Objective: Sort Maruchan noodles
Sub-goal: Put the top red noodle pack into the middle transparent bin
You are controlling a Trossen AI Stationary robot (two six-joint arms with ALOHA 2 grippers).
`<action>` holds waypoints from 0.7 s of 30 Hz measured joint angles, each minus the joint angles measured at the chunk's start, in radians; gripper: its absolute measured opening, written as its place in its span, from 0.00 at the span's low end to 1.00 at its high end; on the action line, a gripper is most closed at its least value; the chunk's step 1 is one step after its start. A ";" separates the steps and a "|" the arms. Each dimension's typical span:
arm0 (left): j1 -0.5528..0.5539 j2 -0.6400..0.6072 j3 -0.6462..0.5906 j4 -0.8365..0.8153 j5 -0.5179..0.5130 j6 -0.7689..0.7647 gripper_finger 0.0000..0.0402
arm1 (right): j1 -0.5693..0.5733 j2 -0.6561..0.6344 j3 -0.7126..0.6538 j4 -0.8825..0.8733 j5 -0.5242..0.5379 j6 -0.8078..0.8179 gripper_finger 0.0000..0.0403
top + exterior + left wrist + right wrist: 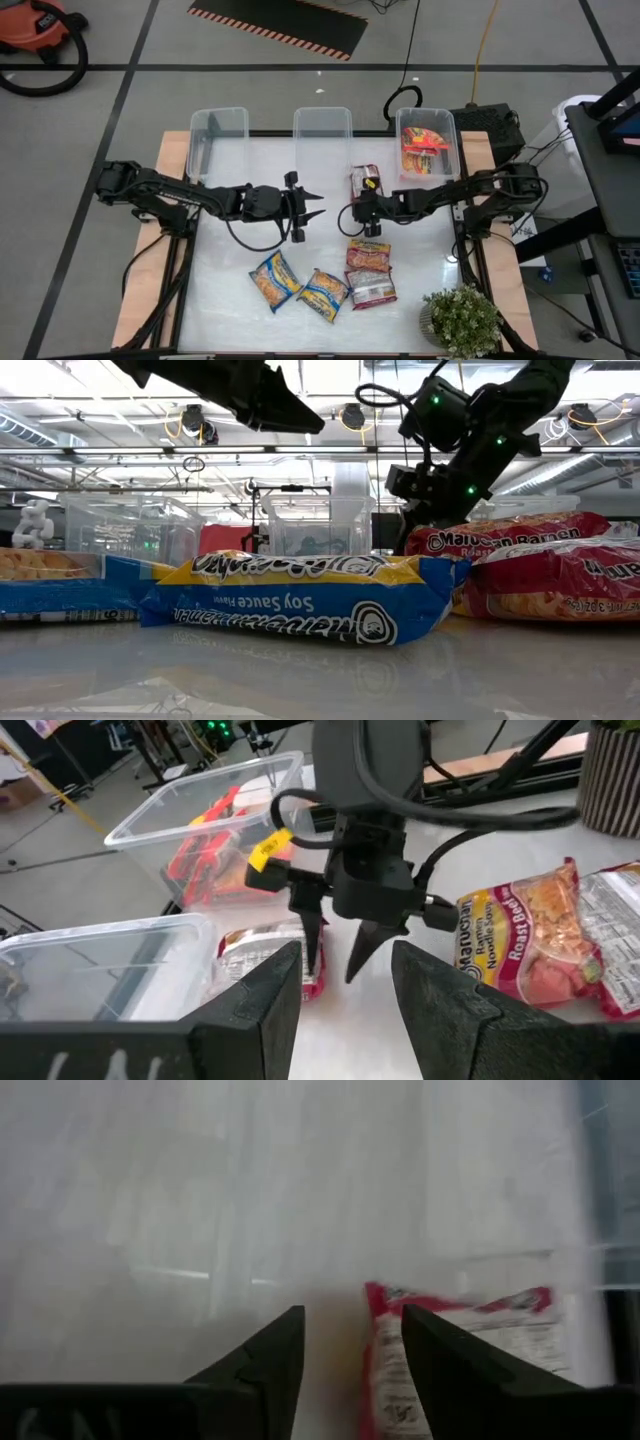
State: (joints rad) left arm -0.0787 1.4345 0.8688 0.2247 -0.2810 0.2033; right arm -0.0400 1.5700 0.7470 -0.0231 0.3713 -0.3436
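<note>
White tabletop (240, 300) under a bright workshop ceiling, stock listed from the near edge outward. Nearest me: two blue-and-yellow packets (275, 281) and (323, 293), lying flat side by side; one of them fills the low view, label upside down. Just beside them, a small stack of red packets: an orange-red one (368, 255) and a maroon-with-white one (372, 291), touching each other. A potted plant (461, 320) stands at the near right corner. Mid-table: my left gripper (312, 207), fingers spread and holding nothing, raised above the surface and pointing toward my other arm. My right gripper (367, 222), pointing down at the table, fingers parted with nothing between them; one fingertip (440, 1355) sits over the edge of another maroon-with-white packet (365, 180), which lies flat just beyond the gripper. Far edge: three clear bins in a row, the left bin (217, 140), the middle bin (322, 135), and the right bin (429, 145), which holds orange-red packets (424, 148).
</note>
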 joint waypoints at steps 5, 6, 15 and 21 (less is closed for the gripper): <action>0.006 0.000 0.000 0.001 0.000 -0.001 0.41 | -0.053 0.002 -0.053 0.023 -0.010 0.038 0.34; 0.006 0.000 0.000 0.002 0.000 -0.001 0.41 | -0.063 0.002 -0.067 0.045 -0.010 0.043 0.32; 0.007 0.000 0.000 0.016 0.000 0.002 0.41 | -0.084 0.002 -0.117 0.156 -0.085 0.032 0.02; 0.007 0.000 0.000 0.016 0.000 0.002 0.41 | -0.088 -0.003 -0.118 0.144 -0.156 0.038 0.00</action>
State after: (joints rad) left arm -0.0715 1.4345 0.8688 0.2405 -0.2813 0.2050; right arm -0.1284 1.5667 0.6292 0.1207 0.2154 -0.3057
